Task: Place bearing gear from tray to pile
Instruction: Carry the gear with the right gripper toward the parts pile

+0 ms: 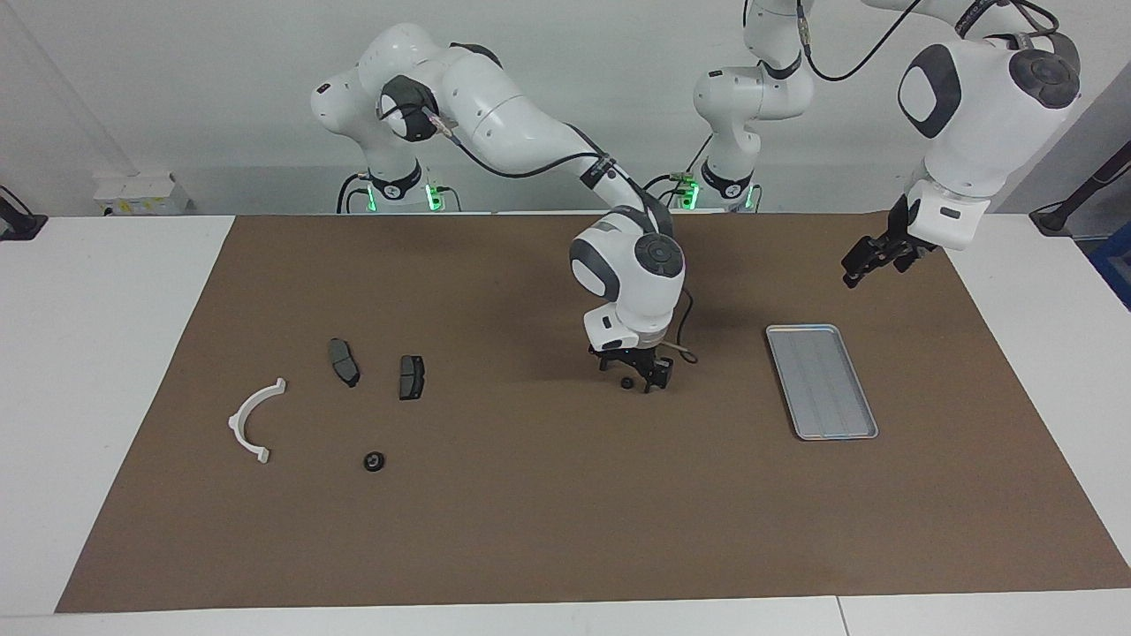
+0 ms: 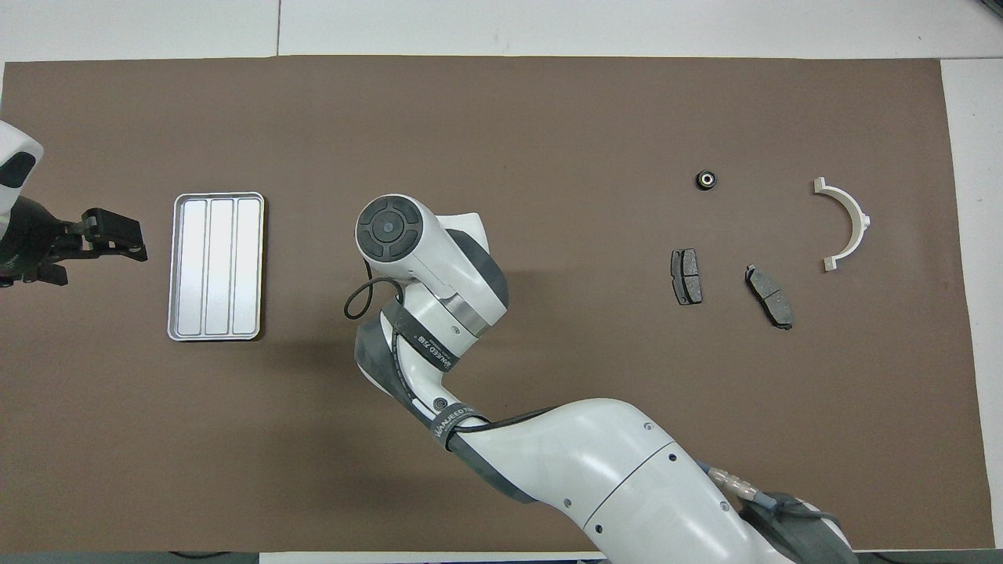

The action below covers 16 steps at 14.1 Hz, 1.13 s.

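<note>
Right tool (image 1: 633, 382): down at the brown mat (image 1: 530, 530), its black fingers straddling a small black ring-shaped bearing gear (image 1: 626, 382) near the middle of the table, well apart from the tray. Whether the fingers already pinch the gear cannot be told; they stand on either side of it, and it sits on the mat.

Left tool (image 1: 861, 268): waiting in the air near the shallow silver-grey ridged metal tray (image 1: 822, 381) at the left arm's end of the table, holding nothing, fingers apart.

Tray: no parts visible in it.

Pile, toward the right arm's end of the table: white semicircular plastic bracket (image 1: 252, 420), two dark grey brake-pad pieces (image 1: 344, 361) (image 1: 411, 376), and a second small black bearing gear (image 1: 374, 461) lying just beside them.

Progress, as judged: one gear appears delivered and the tray is cleared; the gear at mid-table has yet to be gripped, lifted, carried and set down by the pile.
</note>
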{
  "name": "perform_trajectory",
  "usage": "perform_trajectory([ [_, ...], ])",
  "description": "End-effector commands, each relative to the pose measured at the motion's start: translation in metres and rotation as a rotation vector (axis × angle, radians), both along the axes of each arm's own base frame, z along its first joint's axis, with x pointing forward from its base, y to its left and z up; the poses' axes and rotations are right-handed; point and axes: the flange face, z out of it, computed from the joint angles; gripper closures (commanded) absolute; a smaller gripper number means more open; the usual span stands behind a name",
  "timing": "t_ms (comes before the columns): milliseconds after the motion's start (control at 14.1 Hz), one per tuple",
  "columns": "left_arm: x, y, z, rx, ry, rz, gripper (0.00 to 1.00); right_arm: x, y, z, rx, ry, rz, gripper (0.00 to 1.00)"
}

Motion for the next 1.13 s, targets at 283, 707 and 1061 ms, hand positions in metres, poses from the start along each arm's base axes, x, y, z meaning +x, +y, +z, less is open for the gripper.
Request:
perform_trajectory([
  [283, -0.002, 0.001, 0.002, 0.005, -0.010, -0.008, 0.00, 0.008, -0.004, -0.002, -0.017, -0.011, -0.029, 1.00],
  [707, -0.002, 0.002, 0.003, 0.005, -0.010, -0.006, 0.00, 0.057, -0.095, 0.064, -0.042, 0.039, 0.118, 1.00],
  [1061, 0.005, -0.004, 0.019, 0.000, -0.060, -0.024, 0.00, 0.114, -0.283, 0.149, -0.044, 0.091, 0.500, 1.00],
])
